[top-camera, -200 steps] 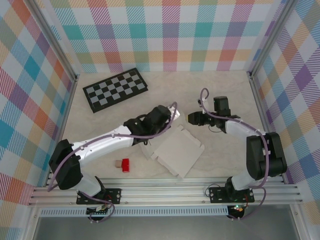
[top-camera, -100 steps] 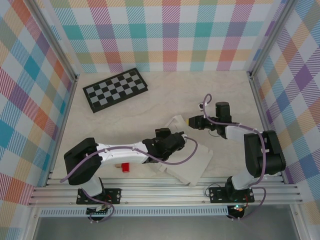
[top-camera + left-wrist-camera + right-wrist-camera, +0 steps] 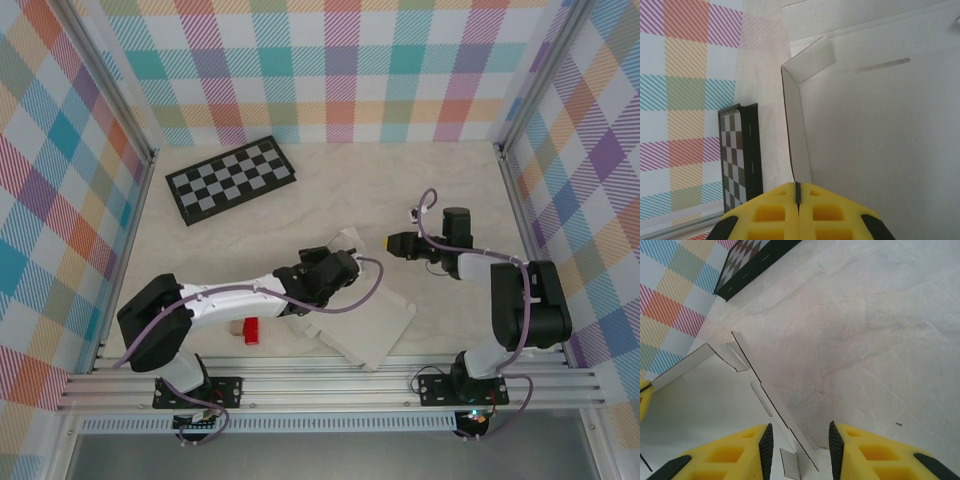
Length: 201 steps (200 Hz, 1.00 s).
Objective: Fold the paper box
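White card: the box [image 3: 375, 325] is thin white card, half made. One side wall stands up and the rest lies low.
Where it is: on the bench [image 3: 440, 190], near the front rails [image 3: 330, 385], about in the middle.
Weight: I think it is very light, so a small push would slide it.
Stiffness: it looks bendy. It should fold well on its crease lines and may crumple if squeezed anywhere else.
Slip: the card looks smooth and so does the bench, so I guess the box can skid or turn.
Best hold: pinch a wall or flap by its thin edge, close to a crease. Press the floor of the box down with the other claw.
Left claw [image 3: 798, 187]: clenched. The edge of the stood-up wall runs right into the crack between its yellow fingers [image 3: 825, 197], so it seems to be pinching the box there.
Right claw [image 3: 797, 432]: released, with its fingers apart and nothing in them. It sits near the far corner of the box, facing a raised flap.
Bench top: pale like marble, flat and hard.
Other things: a black and grey checkerboard [image 3: 230, 178] lies at the far left, well apart from the box. A small red block [image 3: 251, 330] sits near the front left.
Room: walls [image 3: 340, 70] with bright checks stand on three sides.
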Each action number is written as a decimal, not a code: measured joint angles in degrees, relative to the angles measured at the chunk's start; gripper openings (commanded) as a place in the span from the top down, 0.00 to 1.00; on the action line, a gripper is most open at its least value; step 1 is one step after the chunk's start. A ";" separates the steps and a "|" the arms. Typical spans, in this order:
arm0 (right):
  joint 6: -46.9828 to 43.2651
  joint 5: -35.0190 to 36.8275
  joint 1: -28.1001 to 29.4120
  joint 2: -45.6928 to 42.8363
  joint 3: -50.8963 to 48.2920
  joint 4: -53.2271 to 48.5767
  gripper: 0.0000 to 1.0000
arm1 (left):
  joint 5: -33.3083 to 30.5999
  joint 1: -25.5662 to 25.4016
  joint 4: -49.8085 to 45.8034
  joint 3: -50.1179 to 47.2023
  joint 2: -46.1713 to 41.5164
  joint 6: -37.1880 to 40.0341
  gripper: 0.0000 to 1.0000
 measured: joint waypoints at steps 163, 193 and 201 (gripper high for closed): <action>-1.29 4.50 5.92 14.05 16.63 -19.34 0.61 | 7.32 9.25 2.27 1.11 5.53 1.22 1.00; -1.29 7.48 5.92 9.35 15.67 -23.19 0.60 | 7.06 9.81 3.41 -1.40 5.53 0.22 1.00; -1.31 8.13 5.92 8.11 15.37 -23.63 0.60 | 6.56 9.81 4.24 -1.60 5.53 0.33 1.00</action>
